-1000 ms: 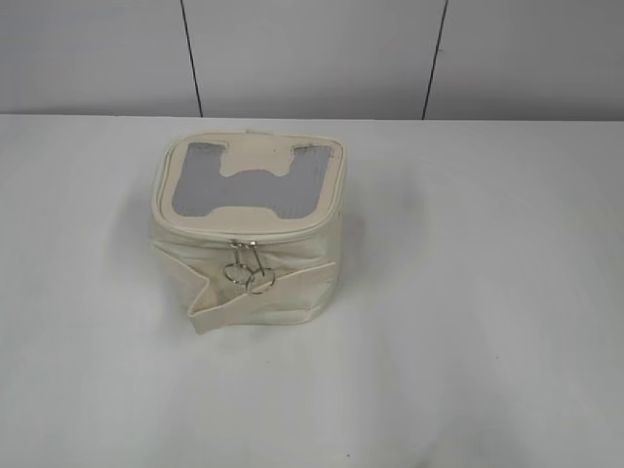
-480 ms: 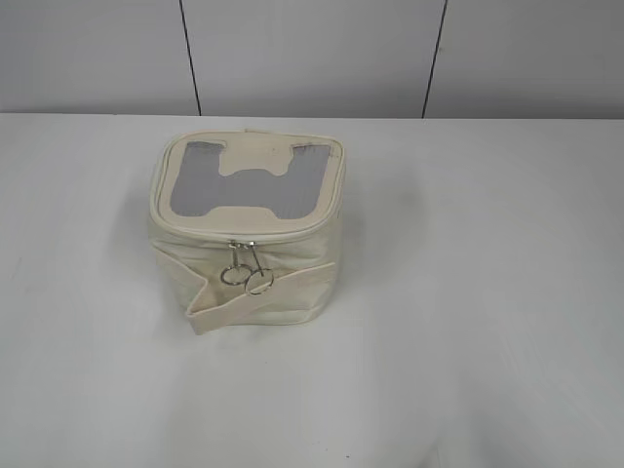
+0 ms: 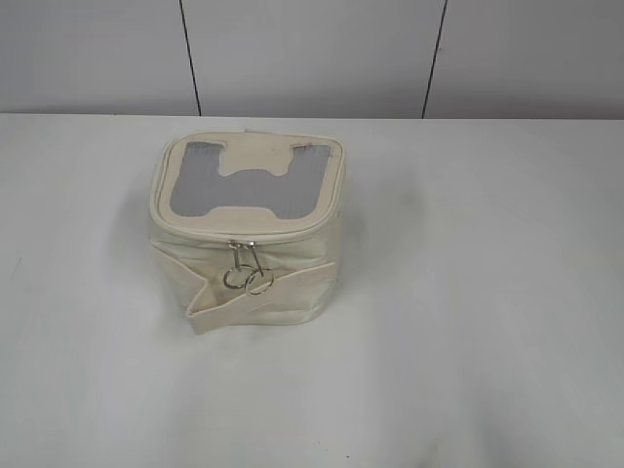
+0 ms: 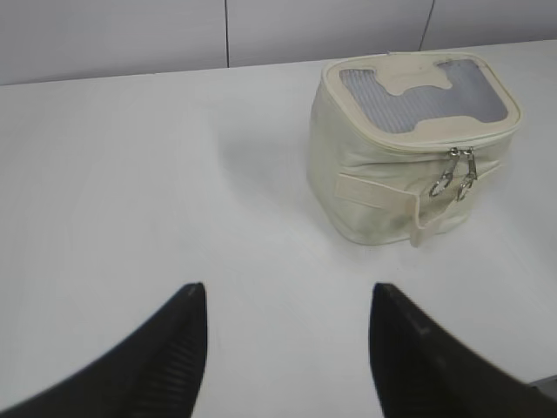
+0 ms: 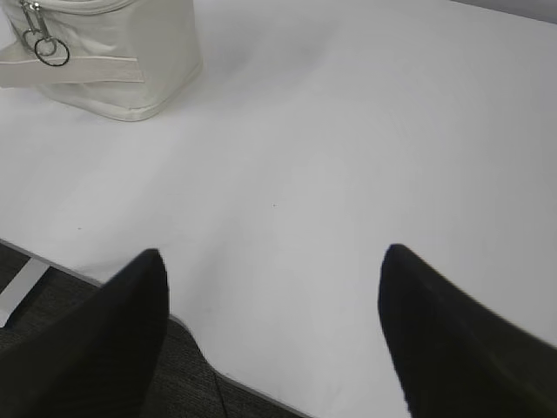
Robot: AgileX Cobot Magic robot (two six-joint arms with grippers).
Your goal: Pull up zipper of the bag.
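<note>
The small boxy cream bag (image 3: 244,273) stands on the white table, left of centre, with a cream top and a grey H-shaped mesh window. Its zipper (image 3: 244,238) runs round the lid rim; two silver ring pulls (image 3: 246,278) hang together at the front. The bag also shows in the left wrist view (image 4: 383,196) at upper right and in the right wrist view (image 5: 122,70) at upper left. My left gripper (image 4: 287,300) is open and empty, well short of the bag. My right gripper (image 5: 274,261) is open and empty near the table's front edge. Neither gripper shows in the exterior view.
A cream strap band (image 3: 258,292) wraps the bag's body, its loose end sticking out at lower left. The white table (image 3: 468,292) ends at a front edge in the right wrist view (image 5: 226,379), with dark floor below. A panelled wall (image 3: 312,58) stands behind.
The ring pulls shift slightly between frames; otherwise nothing has visibly changed.
</note>
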